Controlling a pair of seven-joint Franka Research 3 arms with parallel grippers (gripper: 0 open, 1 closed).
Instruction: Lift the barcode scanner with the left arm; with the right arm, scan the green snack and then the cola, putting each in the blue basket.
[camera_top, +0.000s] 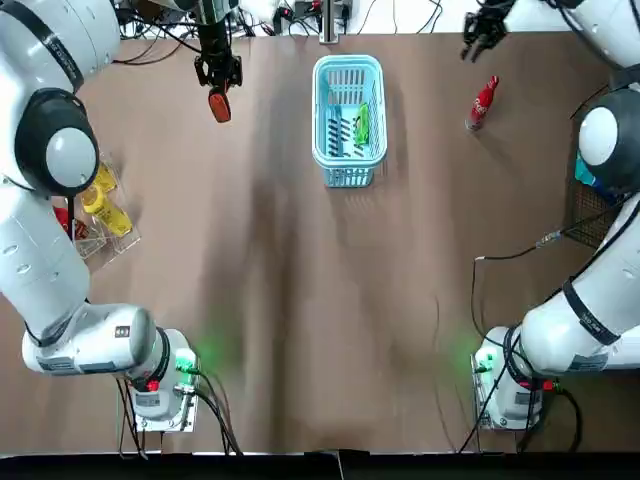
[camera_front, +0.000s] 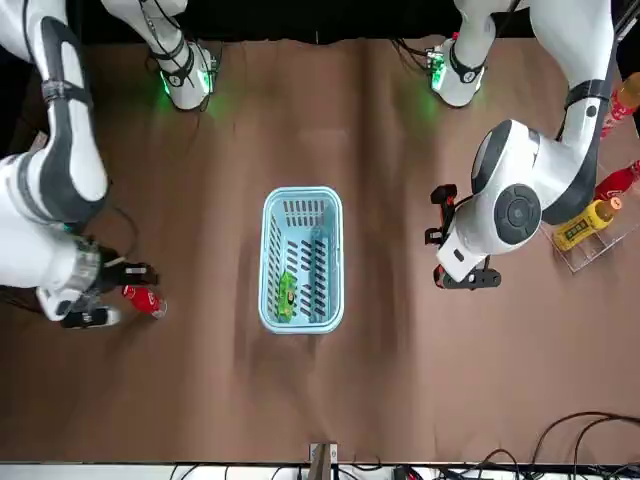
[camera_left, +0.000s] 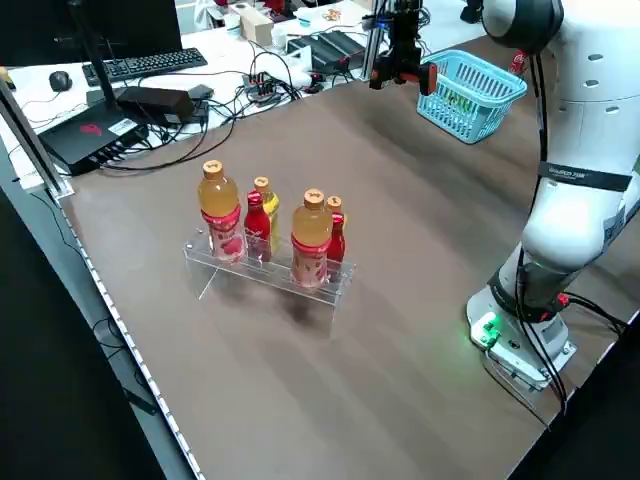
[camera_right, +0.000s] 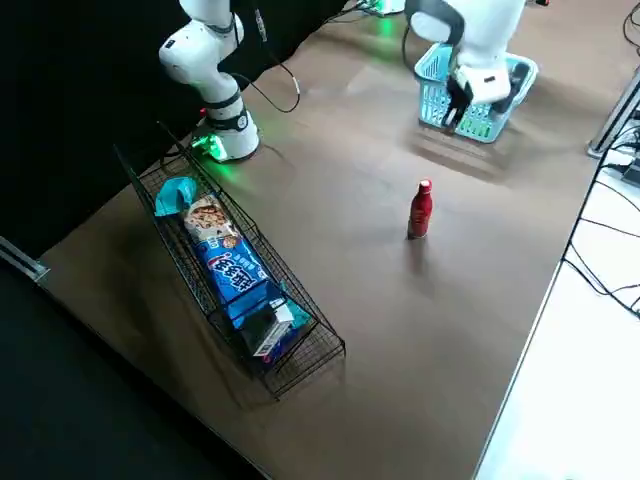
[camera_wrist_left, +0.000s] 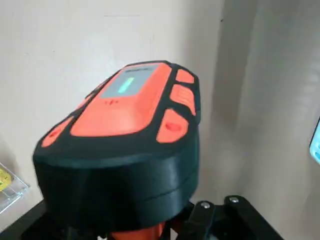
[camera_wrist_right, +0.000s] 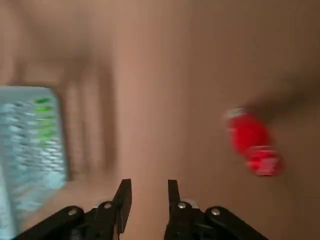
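My left gripper (camera_top: 218, 78) hangs above the table's far left, shut on the orange and black barcode scanner (camera_top: 219, 104), which fills the left wrist view (camera_wrist_left: 125, 135). The blue basket (camera_top: 348, 152) stands at the far middle, with the green snack (camera_top: 362, 125) lying inside it. The red cola bottle (camera_top: 481, 102) stands upright to the right of the basket. My right gripper (camera_top: 482, 38) hovers beyond the cola, open with nothing between its fingers (camera_wrist_right: 123, 197); in the right wrist view the cola (camera_wrist_right: 252, 145) sits off to one side and apart from them.
A clear rack of bottles (camera_top: 100, 205) sits at the table's left edge. A wire basket of snack packs (camera_right: 240, 280) lies along the right edge. Cables (camera_top: 520, 250) trail near the right arm's base.
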